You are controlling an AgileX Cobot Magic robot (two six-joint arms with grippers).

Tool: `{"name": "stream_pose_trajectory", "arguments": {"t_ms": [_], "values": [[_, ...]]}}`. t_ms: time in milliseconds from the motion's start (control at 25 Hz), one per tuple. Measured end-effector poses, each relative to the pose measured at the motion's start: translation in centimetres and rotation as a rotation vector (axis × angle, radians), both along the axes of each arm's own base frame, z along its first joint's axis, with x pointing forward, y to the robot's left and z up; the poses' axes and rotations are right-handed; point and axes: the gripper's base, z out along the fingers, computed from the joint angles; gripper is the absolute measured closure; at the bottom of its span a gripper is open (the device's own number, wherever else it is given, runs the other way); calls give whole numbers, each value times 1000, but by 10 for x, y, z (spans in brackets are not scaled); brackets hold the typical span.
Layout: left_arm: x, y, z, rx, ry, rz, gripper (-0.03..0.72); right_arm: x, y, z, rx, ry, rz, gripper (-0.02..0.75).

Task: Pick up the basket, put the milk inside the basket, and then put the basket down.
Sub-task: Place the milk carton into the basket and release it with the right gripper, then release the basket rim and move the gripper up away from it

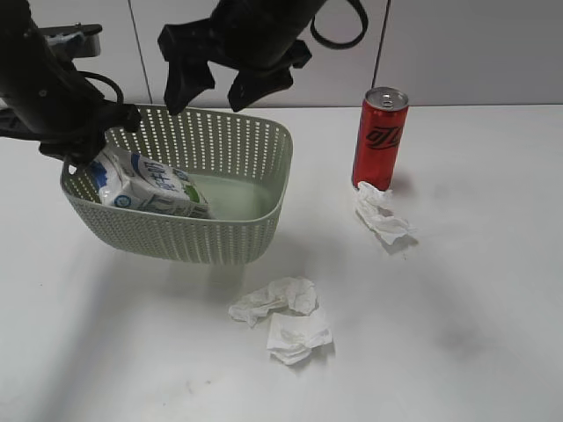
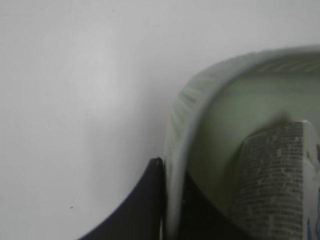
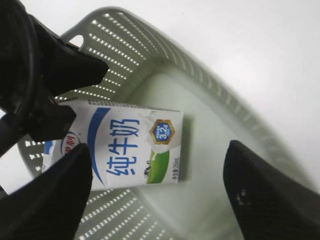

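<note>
The pale green basket (image 1: 251,171) hangs tilted over the table's left side. My left gripper (image 1: 84,149) is shut on its left rim; the left wrist view shows the basket wall (image 2: 175,145) pinched between the black jaws (image 2: 172,200). The milk (image 1: 145,186), a white carton with blue print, lies on its side in the basket's left end. It also shows in the right wrist view (image 3: 130,147). My right gripper (image 1: 220,83) is open and empty, above the basket's rear rim; its fingers (image 3: 160,190) spread above the basket (image 3: 240,135).
A red soda can (image 1: 380,136) stands on the white table at the back right. Crumpled white tissues lie beside the can (image 1: 380,214) and in front of the basket (image 1: 286,318).
</note>
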Motion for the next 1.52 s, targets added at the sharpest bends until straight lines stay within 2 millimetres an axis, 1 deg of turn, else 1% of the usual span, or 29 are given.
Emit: {"name": "stream_pose_trajectory", "arguments": {"t_ms": [160, 280, 400, 520, 600, 680, 760, 800, 840, 880, 920, 1000, 1040, 1080, 1120, 1440, 1520], "values": [[0, 0, 0, 0, -2, 1, 688, 0, -12, 27, -130, -63, 21, 117], [0, 0, 0, -1, -2, 1, 688, 7, -28, 45, -240, -161, -9, 117], [0, 0, 0, -1, 0, 0, 688, 13, -49, 59, -268, -197, -55, 117], [0, 0, 0, -1, 2, 0, 688, 18, -82, 76, -270, -221, -126, 125], [0, 0, 0, -1, 3, 0, 688, 16, -110, 82, -288, -208, -178, 126], [0, 0, 0, -1, 3, 0, 688, 10, -138, 79, -315, -169, -223, 131], [0, 0, 0, -1, 3, 0, 688, 0, -174, 75, -343, -120, -288, 138], [0, 0, 0, -1, 3, 0, 688, -8, -188, 69, -362, -87, -309, 141], [0, 0, 0, -1, 3, 0, 688, -18, -202, 66, -374, -61, -333, 142], [0, 0, 0, -1, 3, 0, 688, -29, -218, 67, -388, -56, -357, 143], [0, 0, 0, -1, 3, 0, 688, -40, -231, 62, -402, -34, -378, 143], [0, 0, 0, -1, 4, 0, 688, -68, -250, 59, -408, -21, -410, 144], [0, 0, 0, -1, 4, 0, 688, -81, -257, 61, -402, -34, -428, 144], [0, 0, 0, -2, 5, 1, 688, -93, -262, 56, -404, -32, -432, 144], [0, 0, 0, -2, 5, 2, 688, -107, -266, 56, -395, -50, -440, 144], [0, 0, 0, -9, 8, 26, 688, -200, -286, 32, -342, -155, -462, 144], [0, 0, 0, -12, 4, 37, 688, -220, -290, 23, -324, -195, -470, 144]]}}
